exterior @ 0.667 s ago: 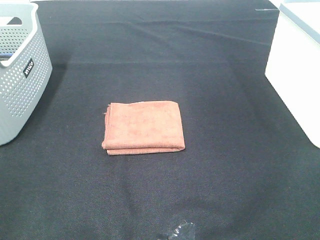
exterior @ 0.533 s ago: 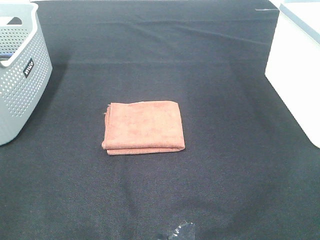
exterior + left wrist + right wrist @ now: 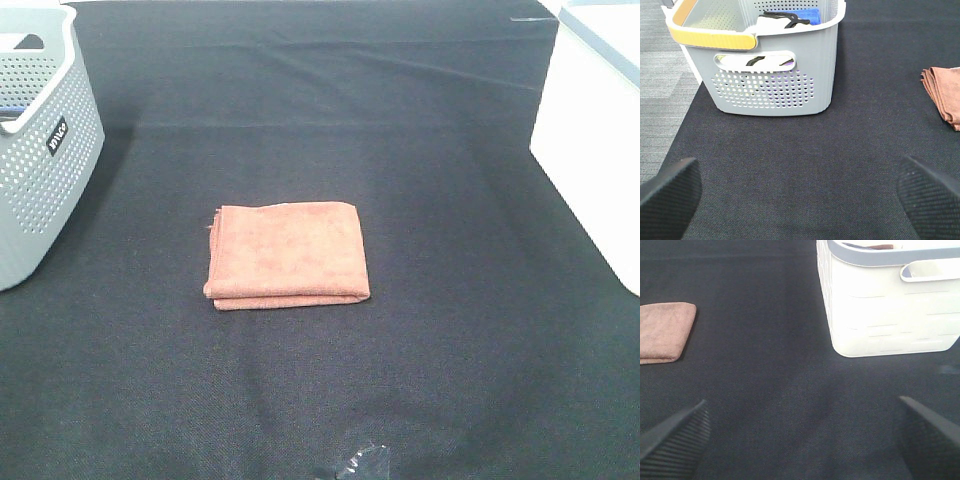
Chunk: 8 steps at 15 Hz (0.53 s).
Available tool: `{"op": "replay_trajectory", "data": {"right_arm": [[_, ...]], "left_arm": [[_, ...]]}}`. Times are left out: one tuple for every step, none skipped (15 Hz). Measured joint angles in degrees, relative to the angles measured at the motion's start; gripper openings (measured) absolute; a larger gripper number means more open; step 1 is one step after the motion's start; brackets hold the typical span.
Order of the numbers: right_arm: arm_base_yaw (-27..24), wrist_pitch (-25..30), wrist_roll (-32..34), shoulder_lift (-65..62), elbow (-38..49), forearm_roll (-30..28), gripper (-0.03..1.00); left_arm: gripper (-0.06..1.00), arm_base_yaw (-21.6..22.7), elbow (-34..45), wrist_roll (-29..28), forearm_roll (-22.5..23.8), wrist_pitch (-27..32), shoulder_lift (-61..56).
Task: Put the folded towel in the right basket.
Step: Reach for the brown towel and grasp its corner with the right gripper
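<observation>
Rust-orange folded towel (image 3: 288, 254) flat at centre, well apart from the white right basket (image 3: 592, 140).

Grey perforated basket (image 3: 40, 180) stands on black cloth (image 3: 450, 350)

One folded rust-orange towel (image 3: 288, 255) — and two baskets all told: one grey perforated basket (image 3: 45, 190), one white basket (image 3: 590, 150).

high camera looks down; both low wrist cameras look forward, sharing the towel (image 3: 662, 331).
</observation>
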Motion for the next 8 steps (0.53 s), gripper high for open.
{"op": "replay_trajectory", "data": {"right_arm": [[0.0,0.0,0.0,0.0,0.0,0.0,0.95],[0.0,0.0,0.0,0.0,0.0,0.0,0.95],[0.0,0.0,0.0,0.0,0.0,0.0,0.95],[0.0,0.0,0.0,0.0,0.0,0.0,0.95],[0.0,0.0,0.0,0.0,0.0,0.0,0.95],[0.0,0.0,0.0,0.0,0.0,0.0,0.95],[0.0,0.0,0.0,0.0,0.0,0.0,0.95],[0.0,0.0,0.0,0.0,0.0,0.0,0.95]], "left_arm": [[0.99,0.0,0.0,0.0,0.0,0.0,0.0],[0.99,0.0,0.0,0.0,0.0,0.0,0.0],[0.99,0.0,0.0,0.0,0.0,0.0,0.0],[0.99,0.0,0.0,0.0,0.0,0.0,0.0],[0.99,0.0,0.0,0.0,0.0,0.0,0.0],[0.99,0.0,0.0,0.0,0.0,0.0,0.0],[0.99,0.0,0.0,0.0,0.0,0.0,0.0],[0.99,0.0,0.0,0.0,0.0,0.0,0.0]]}}
